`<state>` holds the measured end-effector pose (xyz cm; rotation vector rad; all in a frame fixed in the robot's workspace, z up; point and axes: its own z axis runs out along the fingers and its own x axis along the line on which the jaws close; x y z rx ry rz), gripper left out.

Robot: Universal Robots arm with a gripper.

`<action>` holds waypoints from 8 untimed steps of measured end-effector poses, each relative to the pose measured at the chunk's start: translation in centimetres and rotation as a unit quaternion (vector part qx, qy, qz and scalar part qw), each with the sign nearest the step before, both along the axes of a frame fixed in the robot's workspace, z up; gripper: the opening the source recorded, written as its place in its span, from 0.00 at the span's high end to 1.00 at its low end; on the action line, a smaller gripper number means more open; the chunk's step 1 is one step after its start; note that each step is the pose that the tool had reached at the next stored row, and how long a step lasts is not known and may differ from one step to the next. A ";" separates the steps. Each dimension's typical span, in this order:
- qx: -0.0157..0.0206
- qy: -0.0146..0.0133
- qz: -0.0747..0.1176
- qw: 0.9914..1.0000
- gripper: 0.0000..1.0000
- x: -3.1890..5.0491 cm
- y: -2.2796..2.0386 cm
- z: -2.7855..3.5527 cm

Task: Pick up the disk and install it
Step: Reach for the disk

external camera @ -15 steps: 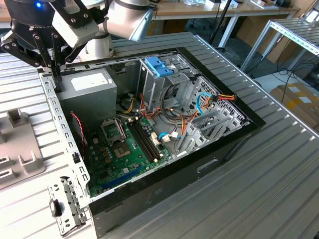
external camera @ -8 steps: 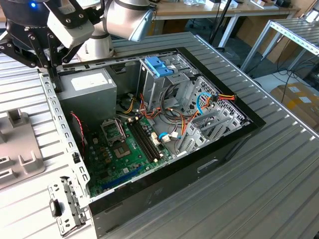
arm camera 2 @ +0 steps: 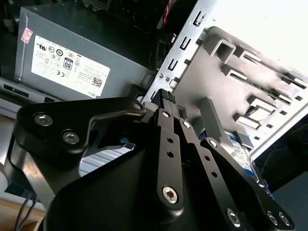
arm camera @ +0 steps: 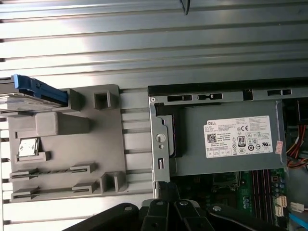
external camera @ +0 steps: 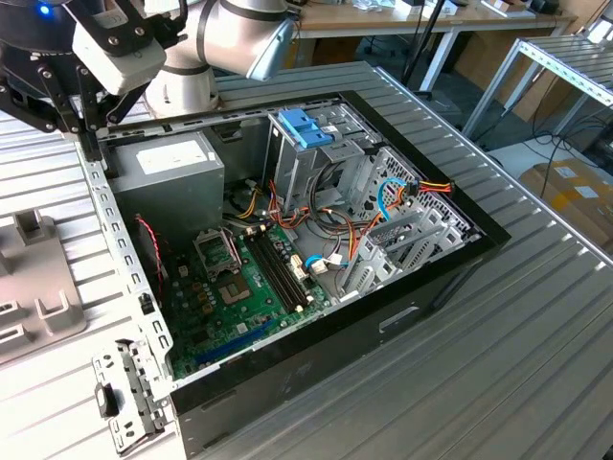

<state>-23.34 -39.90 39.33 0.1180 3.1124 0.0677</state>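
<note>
Disk (arm camera: 36, 90), with its bright blue side rail, is lying on the grey fixture (arm camera: 62, 144) out on the ribbed metal bench (arm camera: 144, 38), outside the open computer case (arm camera: 216, 91). In the first wrist view I see it at the end of the fixture farthest from the case, and nothing is touching it. My pincer (arm camera 2: 166, 97) is clenched on nothing. In the second wrist view the two black fingers meet at their ribbed tips with no gap and no object between them. The exterior view puts the pincer (external camera: 86, 134) above the case's perforated metal edge, at the corner nearest the grey power supply box (external camera: 163, 168) with the white label, on the exterior view's left. The fixture (external camera: 29, 278) lies beside the case on that same side. So the pincer is near the case rim and apart from the disk. Inside the case (external camera: 335, 355) I can make out the green motherboard (external camera: 239, 297), and a small light-blue bracket (external camera: 306, 125) sits on top of the drive cage.
</note>
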 end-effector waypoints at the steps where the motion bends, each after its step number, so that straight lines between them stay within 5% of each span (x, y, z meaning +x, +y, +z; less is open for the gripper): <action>1: 0.000 0.000 0.000 1.000 0.89 -0.06 0.00 0.00; 8: 0.000 0.000 0.000 1.000 0.89 -0.50 0.00 0.00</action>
